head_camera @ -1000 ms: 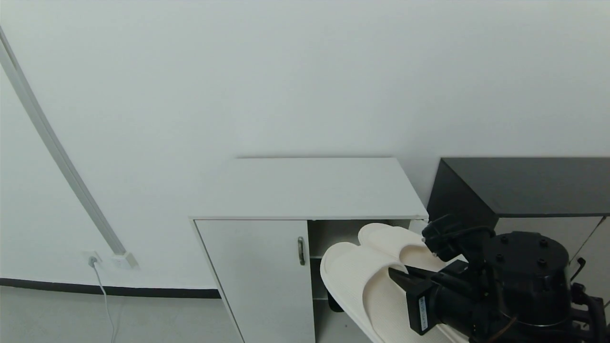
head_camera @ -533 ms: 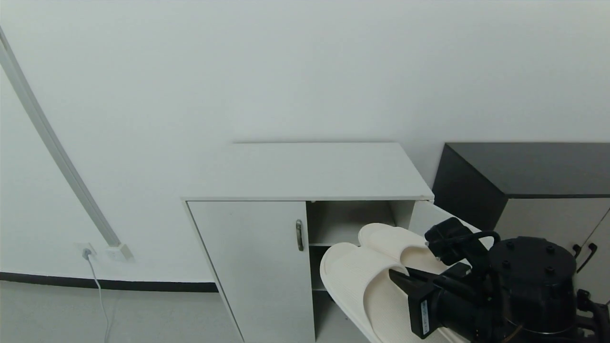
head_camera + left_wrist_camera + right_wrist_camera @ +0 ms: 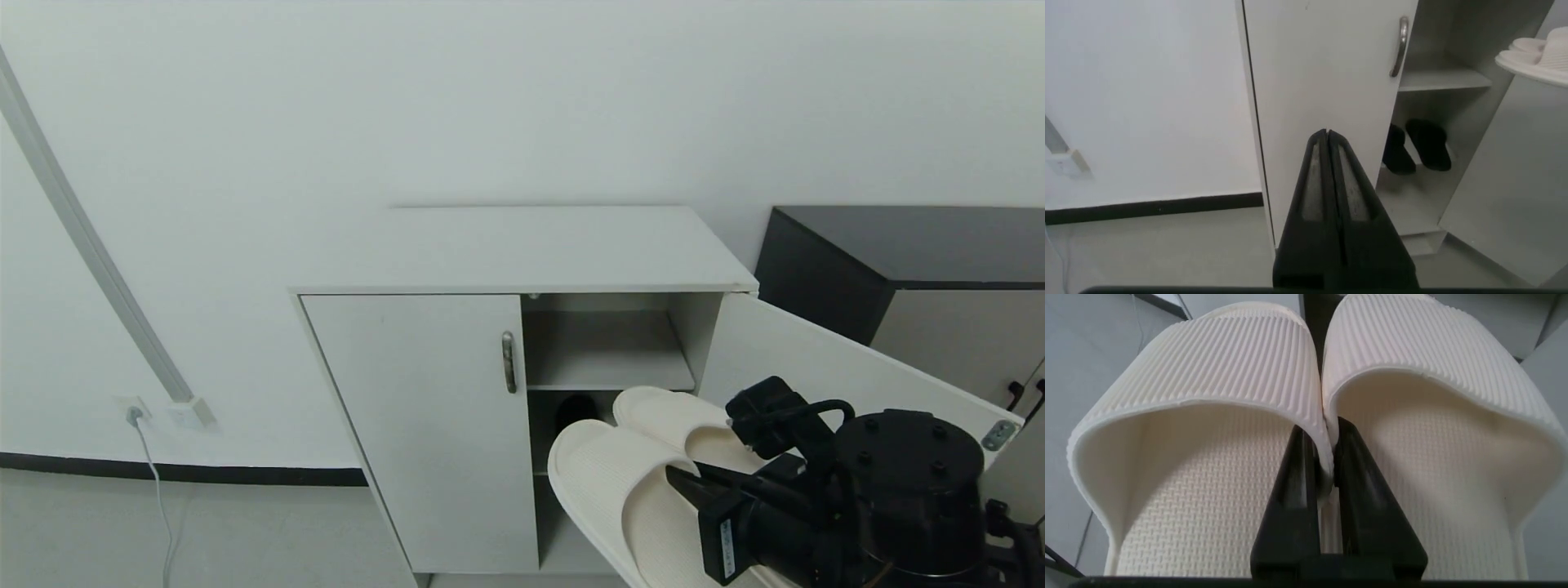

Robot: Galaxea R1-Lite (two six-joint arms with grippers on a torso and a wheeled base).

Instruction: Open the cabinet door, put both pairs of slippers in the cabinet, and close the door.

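left gripper (image 3: 1327,143) pinched shut, empty | cabinet (image 3: 539,245) right door open, black pair (image 3: 1427,145) inside | white slippers (image 3: 608,474) at the opening: light, floppy (my guess) | right gripper (image 3: 1327,439) clamps their touching inner edges, my best hold

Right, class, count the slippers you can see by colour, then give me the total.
Cream ribbed slippers: 2, gripped together by the right end effector
Black slippers: 2, inside the open white cabinet
Total: 4
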